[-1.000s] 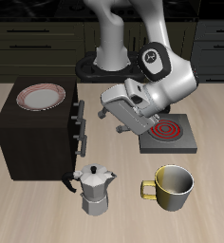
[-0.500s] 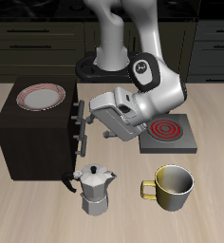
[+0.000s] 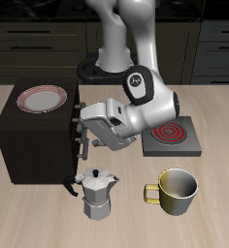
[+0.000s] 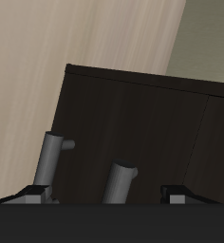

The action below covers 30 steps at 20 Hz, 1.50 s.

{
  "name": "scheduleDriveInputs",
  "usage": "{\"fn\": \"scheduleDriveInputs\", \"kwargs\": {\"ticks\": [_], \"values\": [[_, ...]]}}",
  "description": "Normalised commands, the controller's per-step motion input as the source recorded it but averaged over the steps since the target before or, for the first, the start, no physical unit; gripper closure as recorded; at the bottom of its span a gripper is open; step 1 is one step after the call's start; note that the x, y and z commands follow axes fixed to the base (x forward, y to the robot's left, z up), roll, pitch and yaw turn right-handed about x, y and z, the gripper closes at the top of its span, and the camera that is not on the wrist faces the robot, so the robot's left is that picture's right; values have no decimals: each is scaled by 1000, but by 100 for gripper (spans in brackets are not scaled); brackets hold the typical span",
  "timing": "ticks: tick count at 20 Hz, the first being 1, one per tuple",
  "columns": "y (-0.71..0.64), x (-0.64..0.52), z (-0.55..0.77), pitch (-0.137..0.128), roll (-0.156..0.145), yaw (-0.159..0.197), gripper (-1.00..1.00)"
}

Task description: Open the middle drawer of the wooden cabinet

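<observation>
The wooden cabinet (image 3: 34, 145) is a very dark brown box standing on the table, with its three grey-handled drawers facing the arm. My gripper (image 3: 88, 138) is close up against that face, at about the height of the middle drawer (image 3: 78, 143). The jaws are open. In the wrist view the dark drawer front (image 4: 133, 114) fills the middle and lower part of the frame. The grey bar handle (image 4: 121, 180) stands between my two fingertips (image 4: 33, 196), and my gripper (image 4: 109, 196) is not closed on it. The drawers all look shut.
A red-rimmed plate (image 3: 41, 99) lies on the cabinet's top. A silver moka pot (image 3: 95, 192) stands in front of the cabinet near the table's front edge, with a yellow mug (image 3: 175, 191) beside it. A stove burner (image 3: 175, 138) lies behind the mug.
My arm has swung toward the cabinet. The gripper has moved from above the burner's edge up to the drawer handles. Nothing else has moved.
</observation>
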Motion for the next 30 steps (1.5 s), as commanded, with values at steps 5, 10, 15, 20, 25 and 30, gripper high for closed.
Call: {"fn": "scheduleDriveInputs", "kwargs": {"ticks": [5, 10, 15, 20, 25, 30], "values": [[-557, -106, -353, 129, -106, -71, -100], [-591, -106, -96, 80, -110, -97, 100], [-380, -99, 90, -18, -49, -24, 100], [-309, -37, 114, -23, -8, -27, 100], [-7, -93, 79, -19, 26, -26, 100], [242, -6, 62, -37, 38, -2, 100]]}}
